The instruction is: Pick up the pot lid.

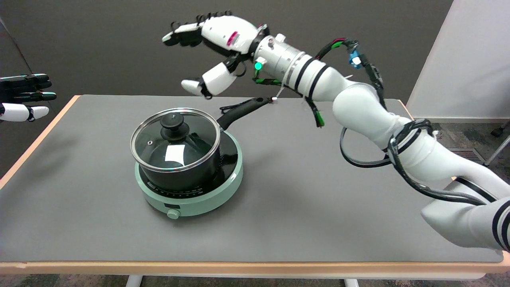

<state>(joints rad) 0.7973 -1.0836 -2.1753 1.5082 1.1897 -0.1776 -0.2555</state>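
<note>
Above the pot lid (175, 139), clear of it: right hand (211, 52), fingers apart, empty

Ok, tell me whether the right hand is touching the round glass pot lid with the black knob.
Apart. The head view shows the right hand open above the lid.

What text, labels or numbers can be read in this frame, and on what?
None legible.
Hotplate: a row of small markings along its black front edge, too small to read.
Pot lid: the white patch on the glass looks like a reflection, with no text.
Right hand: a pink mark, unreadable.
</note>
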